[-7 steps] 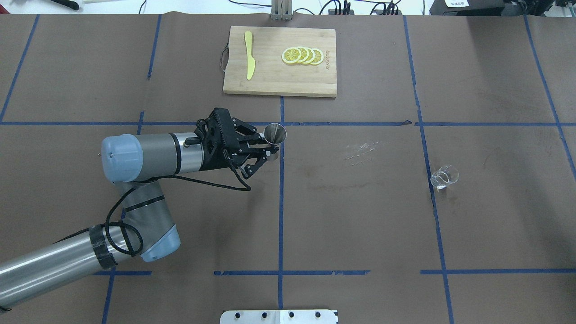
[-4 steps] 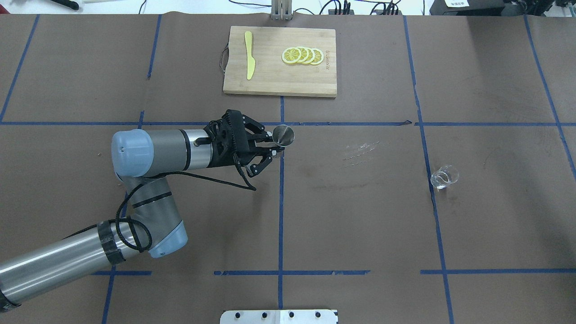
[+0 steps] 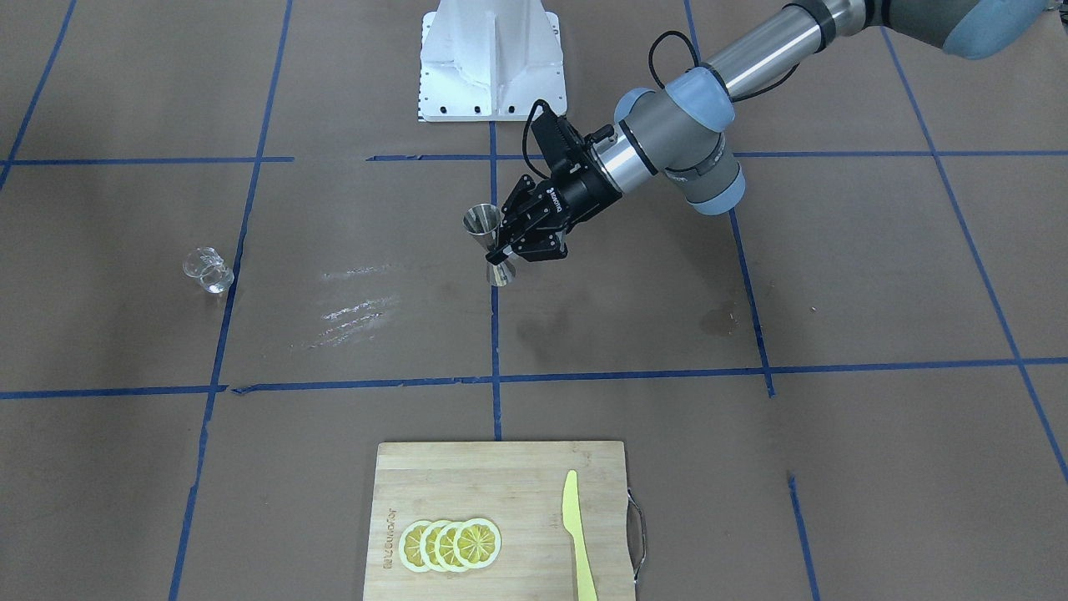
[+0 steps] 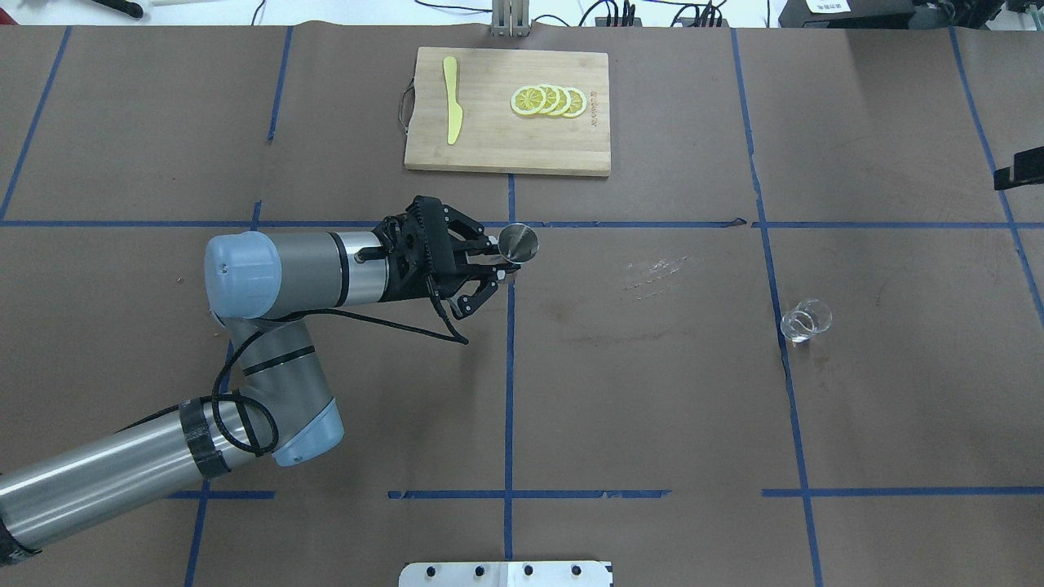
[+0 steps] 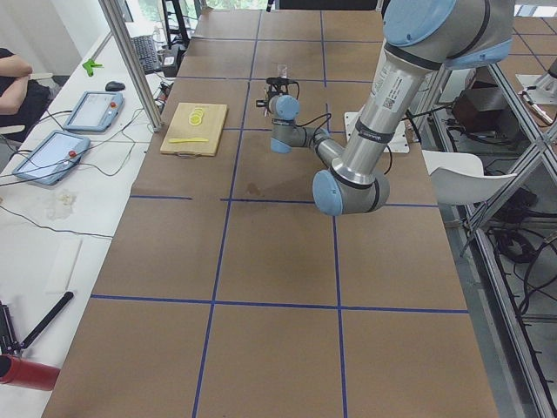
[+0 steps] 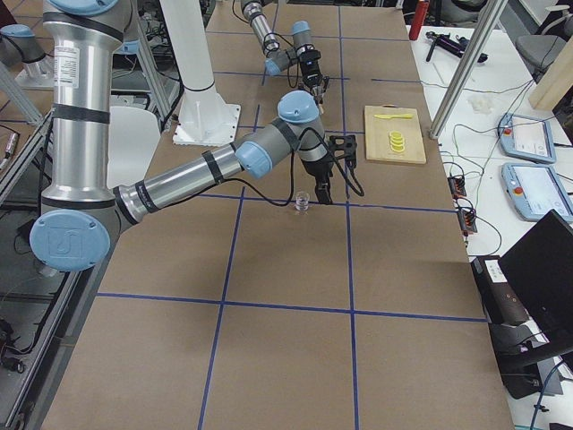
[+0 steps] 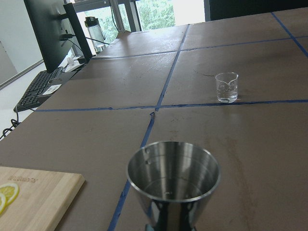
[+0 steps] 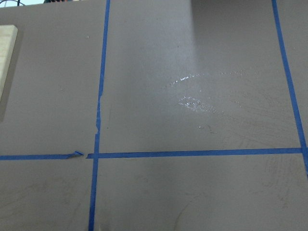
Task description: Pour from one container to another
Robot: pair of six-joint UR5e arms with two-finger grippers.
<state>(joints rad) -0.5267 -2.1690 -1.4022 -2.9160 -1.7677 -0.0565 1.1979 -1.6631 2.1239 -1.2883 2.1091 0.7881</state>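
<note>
My left gripper (image 4: 499, 267) is shut on the narrow waist of the steel hourglass jigger (image 4: 519, 243), which it holds upright near the table's centre tape line. The jigger (image 3: 486, 238) also fills the bottom of the left wrist view, its open cup (image 7: 173, 179) facing up. The small clear glass tumbler (image 4: 805, 319) stands alone on the table far to the right, beside a blue tape line (image 3: 207, 270) (image 7: 226, 87). The exterior right view shows my right gripper (image 6: 324, 188) hanging above the table near the tumbler (image 6: 303, 202). It is wide open.
A wooden cutting board (image 4: 489, 155) at the far middle carries lemon slices (image 4: 548, 101) and a yellow knife (image 4: 452, 99). A pale smear (image 4: 656, 273) marks the brown table cover between jigger and tumbler. A black part (image 4: 1019, 169) pokes in at the overhead view's right edge.
My left gripper has carried the jigger a little to the right and slightly away from the robot. A black part has come in at the overhead view's right edge. The tumbler has not moved.
</note>
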